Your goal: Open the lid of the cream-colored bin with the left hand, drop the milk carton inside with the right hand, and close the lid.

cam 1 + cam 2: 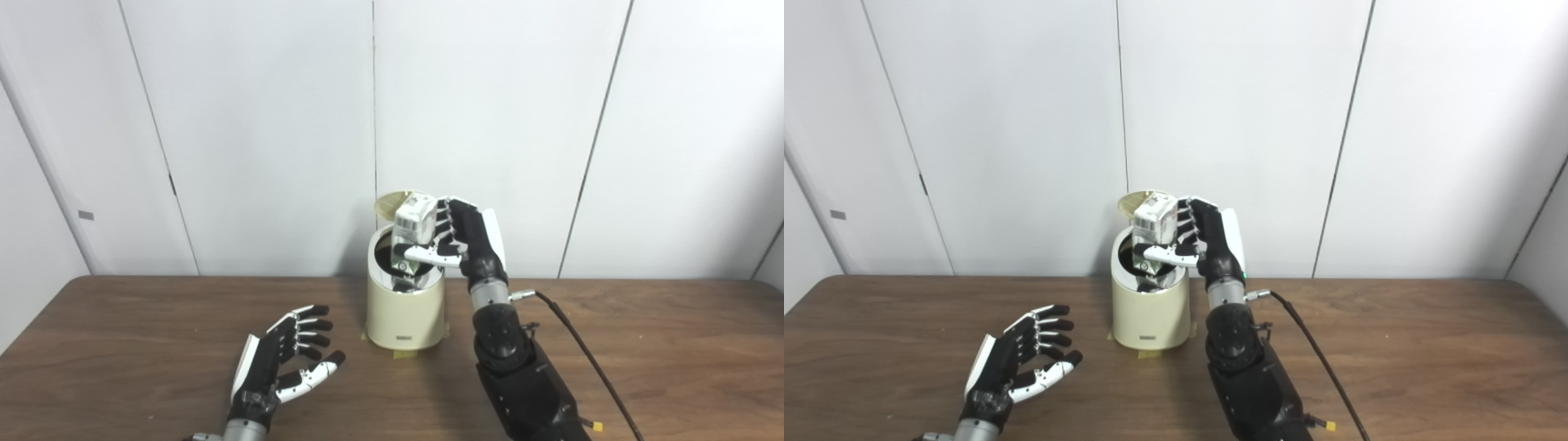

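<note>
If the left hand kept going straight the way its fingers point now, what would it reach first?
Probably the cream-colored bin: the open left hand points up and to the right toward its lower wall, with only bare table between. Depth is unclear, so it might pass just in front.

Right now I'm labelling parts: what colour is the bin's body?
Cream bin, with a shiny metallic inner rim; clearest in the left eye view.

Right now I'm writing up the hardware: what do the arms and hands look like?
Both hands, left hand and right hand, have black fingers, white thumbs and white back plates, on silver wrist cuffs. The right forearm is glossy black, with a black cable plugged in at the wrist and a small yellow tip low down.
</note>
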Robot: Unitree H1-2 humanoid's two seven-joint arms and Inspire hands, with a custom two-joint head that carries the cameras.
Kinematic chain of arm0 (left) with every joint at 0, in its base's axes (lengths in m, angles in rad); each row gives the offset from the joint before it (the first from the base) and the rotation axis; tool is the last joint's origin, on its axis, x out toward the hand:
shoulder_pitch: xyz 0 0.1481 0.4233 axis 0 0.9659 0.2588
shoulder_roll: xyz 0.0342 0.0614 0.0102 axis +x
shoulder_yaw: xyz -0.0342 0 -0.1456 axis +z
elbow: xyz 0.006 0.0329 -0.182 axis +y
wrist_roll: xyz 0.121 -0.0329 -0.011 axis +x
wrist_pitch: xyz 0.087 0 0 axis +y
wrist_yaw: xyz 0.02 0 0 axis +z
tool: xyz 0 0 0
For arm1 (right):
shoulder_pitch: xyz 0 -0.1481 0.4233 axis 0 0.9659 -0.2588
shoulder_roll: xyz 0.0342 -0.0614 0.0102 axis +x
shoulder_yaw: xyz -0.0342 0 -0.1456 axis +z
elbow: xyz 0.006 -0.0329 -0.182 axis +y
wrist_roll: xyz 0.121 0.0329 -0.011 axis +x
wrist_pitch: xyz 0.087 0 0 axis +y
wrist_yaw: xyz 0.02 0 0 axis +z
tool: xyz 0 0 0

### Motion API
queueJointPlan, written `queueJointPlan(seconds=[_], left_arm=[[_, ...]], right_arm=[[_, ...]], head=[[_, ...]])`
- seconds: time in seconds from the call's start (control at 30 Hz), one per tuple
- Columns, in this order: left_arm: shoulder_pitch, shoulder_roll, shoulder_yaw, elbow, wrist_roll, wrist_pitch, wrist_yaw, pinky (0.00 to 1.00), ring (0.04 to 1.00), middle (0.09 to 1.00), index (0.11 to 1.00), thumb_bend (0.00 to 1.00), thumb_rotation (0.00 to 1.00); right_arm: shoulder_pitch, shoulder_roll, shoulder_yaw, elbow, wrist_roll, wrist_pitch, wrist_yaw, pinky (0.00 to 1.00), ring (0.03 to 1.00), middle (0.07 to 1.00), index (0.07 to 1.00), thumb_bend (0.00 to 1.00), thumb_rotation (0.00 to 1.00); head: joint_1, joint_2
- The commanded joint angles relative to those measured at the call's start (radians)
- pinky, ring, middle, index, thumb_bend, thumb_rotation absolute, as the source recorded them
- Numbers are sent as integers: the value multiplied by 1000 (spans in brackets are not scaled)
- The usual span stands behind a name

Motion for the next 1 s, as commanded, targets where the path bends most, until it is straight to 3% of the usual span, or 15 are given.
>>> queueJointPlan(seconds=[0.0, 0.7, 0.83, 0.97], left_arm=[[34, -30, -16, 14, 20, -14, 12, 547, 625, 683, 742, 633, 68], [39, -43, -17, -5, 21, 3, 12, 542, 623, 682, 738, 639, 59], [37, -43, -17, 0, 22, -3, 14, 542, 620, 680, 737, 638, 54], [37, -44, -16, 1, 18, -3, 11, 544, 621, 680, 736, 637, 57]], right_arm=[[-69, 5, 13, 7, -17, -60, -14, 321, 416, 494, 520, 517, 0], [-81, -39, 87, 122, -117, -188, -78, 338, 427, 482, 501, 521, 0], [-76, -55, 101, 129, -120, -210, -58, 342, 431, 480, 495, 521, 0], [-70, -77, 122, 109, -127, -171, -3, 361, 435, 488, 498, 521, 0]], head=[[1, 1], [8, 15], [9, 17], [12, 21]])
